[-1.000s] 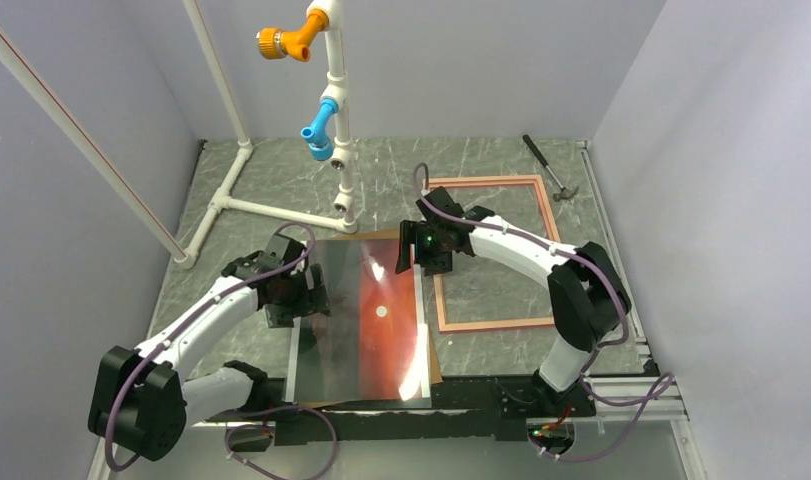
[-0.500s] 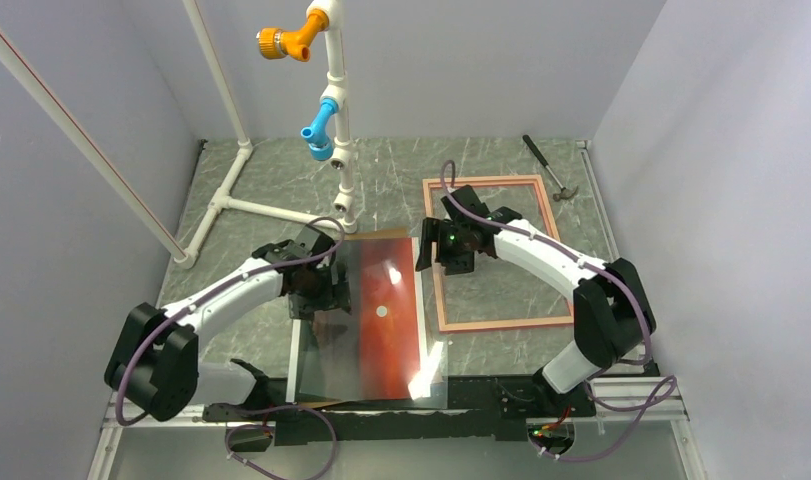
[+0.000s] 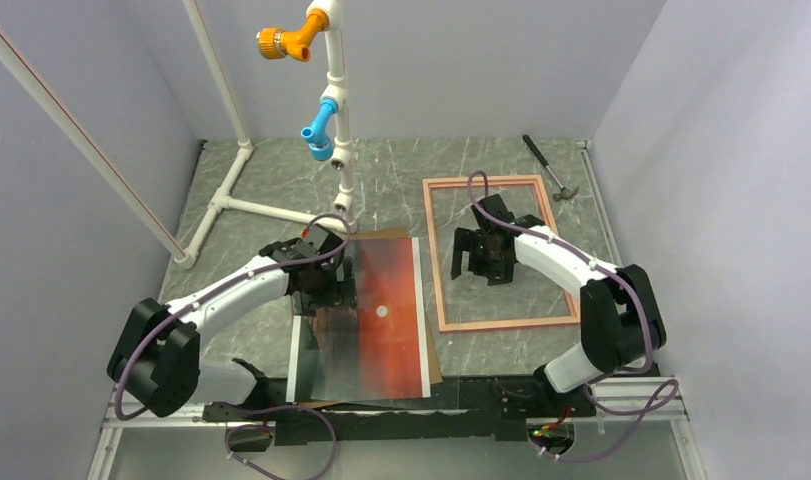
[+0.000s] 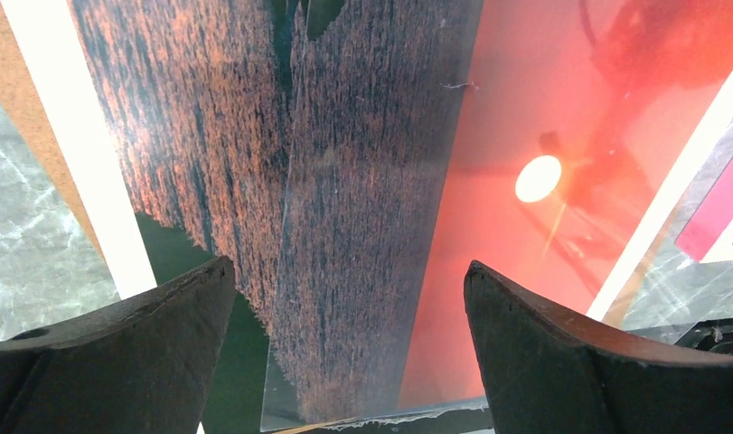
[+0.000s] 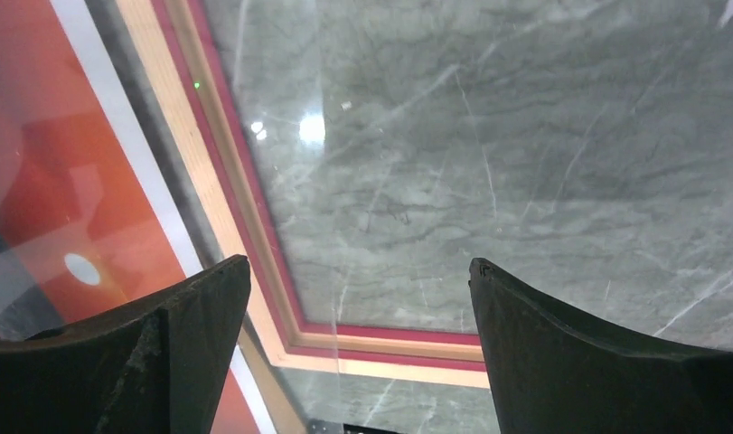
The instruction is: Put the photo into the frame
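Top external view, mid-task: finds the photo (image 3: 381,310) face up on a brown hardboard panel (image 3: 381,233) at the near middle of the marble tabletop (image 3: 281,180), just left of the frame (image 3: 491,182) and not yet inside it. Shows the frame flat and empty, bare marble between its rails, seemingly laid ready to receive the print. Places the left gripper (image 3: 329,288) low over the print's dark left half, jaws wide apart and holding nothing, probably lining up a grasp. From the left wrist, picks out what looks like a clear sheet (image 4: 344,362) over the print, one edge a thin line. Puts the right gripper (image 3: 478,268) above the frame's opening, equally spread and empty, perhaps to steady the frame.
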`<move>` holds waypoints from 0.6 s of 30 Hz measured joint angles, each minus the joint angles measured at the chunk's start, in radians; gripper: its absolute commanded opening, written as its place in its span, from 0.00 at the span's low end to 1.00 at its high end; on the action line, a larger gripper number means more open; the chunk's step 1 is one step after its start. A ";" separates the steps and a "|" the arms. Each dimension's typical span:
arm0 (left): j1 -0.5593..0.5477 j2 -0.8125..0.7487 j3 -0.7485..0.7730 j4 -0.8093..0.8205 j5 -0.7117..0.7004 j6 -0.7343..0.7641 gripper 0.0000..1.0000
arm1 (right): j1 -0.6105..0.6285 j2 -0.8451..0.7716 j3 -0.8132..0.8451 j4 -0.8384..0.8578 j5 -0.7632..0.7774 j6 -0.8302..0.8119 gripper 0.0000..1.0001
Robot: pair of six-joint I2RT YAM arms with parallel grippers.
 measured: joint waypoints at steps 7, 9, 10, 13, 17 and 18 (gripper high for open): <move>0.000 -0.064 -0.084 0.038 -0.004 -0.027 0.98 | -0.065 -0.103 -0.132 0.060 -0.145 -0.011 1.00; 0.000 -0.074 -0.128 0.066 0.011 -0.035 0.97 | -0.081 -0.154 -0.195 0.100 -0.213 -0.004 1.00; 0.000 -0.077 -0.150 0.081 0.021 -0.040 0.97 | -0.086 -0.176 -0.224 0.116 -0.245 0.000 1.00; 0.000 -0.091 -0.198 0.125 0.048 -0.051 0.95 | -0.096 -0.221 -0.303 0.179 -0.345 0.020 1.00; 0.001 -0.144 -0.241 0.203 0.094 -0.071 0.94 | -0.100 -0.224 -0.373 0.282 -0.466 0.054 0.98; 0.001 -0.150 -0.250 0.222 0.104 -0.078 0.93 | -0.100 -0.220 -0.386 0.309 -0.497 0.065 0.98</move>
